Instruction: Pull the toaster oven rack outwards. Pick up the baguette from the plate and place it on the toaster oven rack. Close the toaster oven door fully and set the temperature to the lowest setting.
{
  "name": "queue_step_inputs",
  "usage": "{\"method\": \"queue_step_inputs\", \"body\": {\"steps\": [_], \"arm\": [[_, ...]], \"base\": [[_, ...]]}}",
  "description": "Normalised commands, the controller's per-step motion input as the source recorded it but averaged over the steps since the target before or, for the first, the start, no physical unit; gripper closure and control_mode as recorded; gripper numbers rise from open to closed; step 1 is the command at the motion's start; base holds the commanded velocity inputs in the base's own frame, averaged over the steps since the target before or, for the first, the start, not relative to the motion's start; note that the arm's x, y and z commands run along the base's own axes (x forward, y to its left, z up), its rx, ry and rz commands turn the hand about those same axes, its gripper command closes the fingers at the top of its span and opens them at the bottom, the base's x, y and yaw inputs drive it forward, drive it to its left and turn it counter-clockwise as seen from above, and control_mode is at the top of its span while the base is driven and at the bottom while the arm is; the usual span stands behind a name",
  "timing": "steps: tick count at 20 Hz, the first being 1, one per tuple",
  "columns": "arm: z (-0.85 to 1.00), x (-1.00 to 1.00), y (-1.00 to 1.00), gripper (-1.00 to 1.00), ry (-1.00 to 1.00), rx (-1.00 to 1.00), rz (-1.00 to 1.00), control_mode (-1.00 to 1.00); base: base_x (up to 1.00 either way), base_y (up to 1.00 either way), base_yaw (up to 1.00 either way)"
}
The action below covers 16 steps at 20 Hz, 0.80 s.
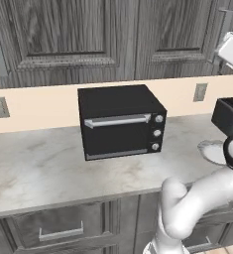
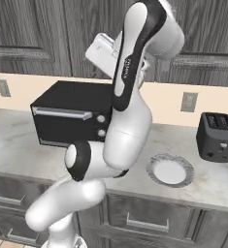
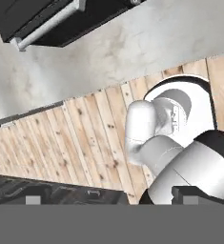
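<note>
Toaster oven door is shut and the plate near the counter's front edge lies bare, so only the temperature knob looks left; gripper wide open, empty

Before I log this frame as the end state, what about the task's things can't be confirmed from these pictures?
- Toaster oven rack and baguette: the toaster oven door stands shut in both base views, hiding the inside.
- Knobs: too small in the left base view to read a setting; the arm covers part of them in the right base view.
- Plate: bare in the right base view; the arm and the frame edge cut it in the left base view.
</note>
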Motion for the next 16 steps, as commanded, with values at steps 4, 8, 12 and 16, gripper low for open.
{"method": "queue_step_inputs", "body": {"steps": [4, 8, 12, 16], "arm": [[-1.0, -1.0, 0.0, -1.0, 0.84, -0.47, 0.23, -1.0], [-1.0, -1.0, -0.31, -1.0, 0.77, -0.39, 0.24, -1.0], [-1.0, -1.0, -0.69, -1.0, 0.38, -0.22, 0.35, -1.0], [-1.0, -0.88, -1.0, -1.0, -0.32, -0.05, 0.33, -1.0]], "base": [[0.0, 0.0, 0.0], [0.0, 0.0, 0.0], [0.0, 0.0, 0.0], [0.0, 0.0, 0.0]]}}
